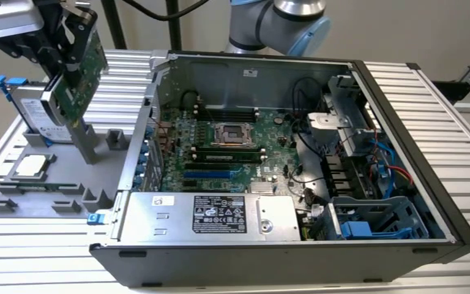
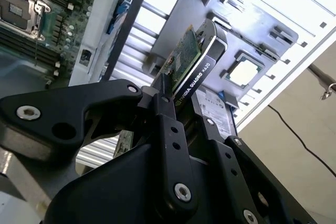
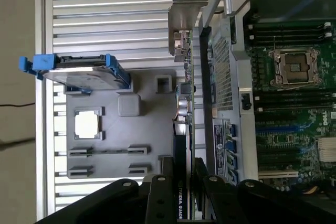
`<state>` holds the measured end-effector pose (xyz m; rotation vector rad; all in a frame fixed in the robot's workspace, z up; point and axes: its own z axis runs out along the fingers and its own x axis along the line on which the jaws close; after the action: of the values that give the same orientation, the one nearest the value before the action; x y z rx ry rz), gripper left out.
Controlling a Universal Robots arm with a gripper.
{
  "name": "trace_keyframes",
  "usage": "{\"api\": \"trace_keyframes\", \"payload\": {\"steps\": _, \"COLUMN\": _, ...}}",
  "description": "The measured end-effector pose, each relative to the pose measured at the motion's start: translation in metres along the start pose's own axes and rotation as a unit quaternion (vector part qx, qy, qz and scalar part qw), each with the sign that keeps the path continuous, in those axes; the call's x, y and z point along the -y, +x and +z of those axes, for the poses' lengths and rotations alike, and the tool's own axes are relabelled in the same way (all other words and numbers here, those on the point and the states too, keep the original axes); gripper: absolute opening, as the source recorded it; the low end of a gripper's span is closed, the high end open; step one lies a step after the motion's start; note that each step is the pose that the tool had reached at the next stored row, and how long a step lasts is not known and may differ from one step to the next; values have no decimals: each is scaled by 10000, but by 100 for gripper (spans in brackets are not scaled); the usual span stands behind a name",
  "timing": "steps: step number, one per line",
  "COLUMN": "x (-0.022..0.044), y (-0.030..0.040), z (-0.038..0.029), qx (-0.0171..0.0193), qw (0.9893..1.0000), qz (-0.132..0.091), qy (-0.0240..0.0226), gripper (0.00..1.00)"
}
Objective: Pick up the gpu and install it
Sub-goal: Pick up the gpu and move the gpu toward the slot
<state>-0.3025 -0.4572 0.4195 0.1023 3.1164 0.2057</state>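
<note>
In the upper part of the exterior view's left the gripper [image 1: 68, 55] is clamped on the gpu [image 1: 81, 76]. The gpu hangs tilted with its green board facing out and its silver bracket [image 1: 84, 138] at the back; whether the gpu touches the grey tray [image 1: 63, 184] I cannot tell. On that tray stand a blue-framed drive [image 1: 29, 113] and a processor [image 1: 31, 165] — and toward the exterior view's right lies the open case [image 1: 218, 70] with its board [image 1: 218, 153] and a power supply [image 1: 161, 214] bearing a printed label [image 1: 223, 214]. The second wrist view adds what that one hides: the black fingers [image 2: 167, 114] pinch the gpu [image 2: 191, 59] from both faces, and white lettering [image 2: 191, 85] runs along the black cooler's edge. The first wrist view shows the gpu [image 3: 185, 124] edge-on — between the tray [image 3: 149, 145] and the case wall [image 3: 223, 77], with the bracket [image 3: 184, 3] at the far end from the gripper [image 3: 182, 184].
</note>
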Motion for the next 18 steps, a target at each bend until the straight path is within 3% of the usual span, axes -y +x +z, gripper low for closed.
{"api": "trace_keyframes", "payload": {"steps": 18, "x": -19, "y": -278, "z": 6, "qx": -6, "qw": 10000, "qz": -23, "qy": 1, "gripper": 0}}
